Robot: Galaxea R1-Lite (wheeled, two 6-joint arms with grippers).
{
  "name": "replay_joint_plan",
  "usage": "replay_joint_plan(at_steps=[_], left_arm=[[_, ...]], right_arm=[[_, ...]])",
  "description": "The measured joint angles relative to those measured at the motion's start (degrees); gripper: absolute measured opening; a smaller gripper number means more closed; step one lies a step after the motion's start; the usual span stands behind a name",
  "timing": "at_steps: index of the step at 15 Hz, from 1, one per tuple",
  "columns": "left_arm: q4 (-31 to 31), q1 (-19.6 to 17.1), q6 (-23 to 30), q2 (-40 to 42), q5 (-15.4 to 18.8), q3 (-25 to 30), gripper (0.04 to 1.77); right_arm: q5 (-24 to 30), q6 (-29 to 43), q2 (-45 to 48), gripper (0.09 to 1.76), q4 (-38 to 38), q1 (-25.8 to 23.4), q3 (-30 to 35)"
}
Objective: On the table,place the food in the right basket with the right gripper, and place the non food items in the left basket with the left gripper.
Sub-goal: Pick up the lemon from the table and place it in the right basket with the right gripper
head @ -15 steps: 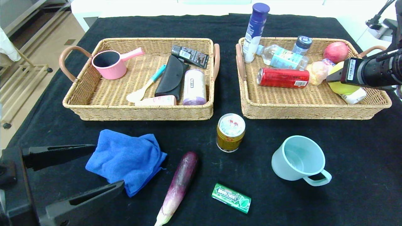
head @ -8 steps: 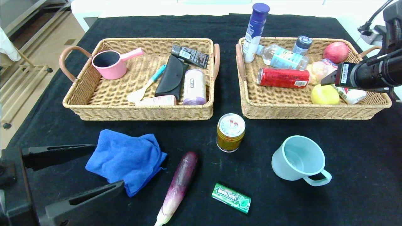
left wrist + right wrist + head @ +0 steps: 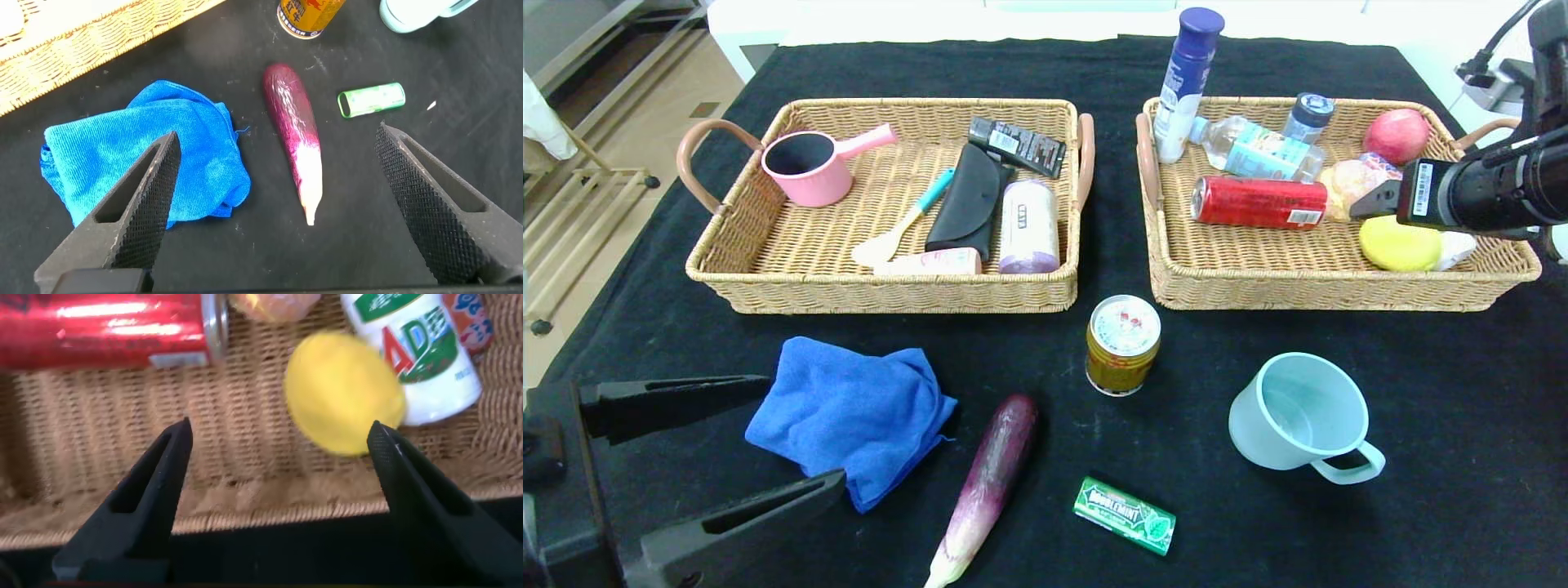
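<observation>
My right gripper [image 3: 1376, 200] [image 3: 279, 429] hangs open over the near right part of the right basket [image 3: 1339, 296]. A yellow fruit [image 3: 1401, 243] [image 3: 343, 392] lies loose on the wicker below it, beside a white bottle [image 3: 417, 359]. My left gripper [image 3: 805, 433] [image 3: 278, 135] stands open and empty low at the front left, over the blue cloth [image 3: 849, 416] [image 3: 147, 167] and purple eggplant [image 3: 992, 474] [image 3: 296, 131]. A yellow tin [image 3: 1123, 343], a green gum pack [image 3: 1125, 514] and a pale green cup [image 3: 1298, 412] stand on the black table.
The left basket [image 3: 882, 292] holds a pink pot [image 3: 809, 167], a spatula, a black case and tubes. In the right basket lie a red can [image 3: 1258, 202], bottles, a red apple [image 3: 1396, 135] and a wrapped snack. A tall blue-capped bottle [image 3: 1188, 82] stands at its far left corner.
My right gripper has opened and let go of the yellow fruit, which dropped into the right basket and rolled a little to the right. The left arm has not moved.
</observation>
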State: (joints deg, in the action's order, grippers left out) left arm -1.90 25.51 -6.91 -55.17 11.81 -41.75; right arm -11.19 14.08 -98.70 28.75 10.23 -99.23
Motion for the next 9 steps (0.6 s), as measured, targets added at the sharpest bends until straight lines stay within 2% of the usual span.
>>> replay_joint_plan(at_steps=[4, 6, 9], left_arm=[[-0.02, -0.02, 0.02, 0.05, -0.1, 0.0, 1.72], [-0.11, 0.0, 0.02, 0.05, -0.02, 0.0, 1.72], [-0.05, 0.0, 0.0, 0.09, -0.07, 0.0, 1.72]], right_arm=[[-3.66, 1.73, 3.85, 1.62, 6.61, 8.35, 0.06], [-8.18, 4.33, 5.18, 1.64, 7.74, 15.02, 0.06], [-10.44, 7.94, 6.11, 1.67, 10.86, 24.25, -0.09]])
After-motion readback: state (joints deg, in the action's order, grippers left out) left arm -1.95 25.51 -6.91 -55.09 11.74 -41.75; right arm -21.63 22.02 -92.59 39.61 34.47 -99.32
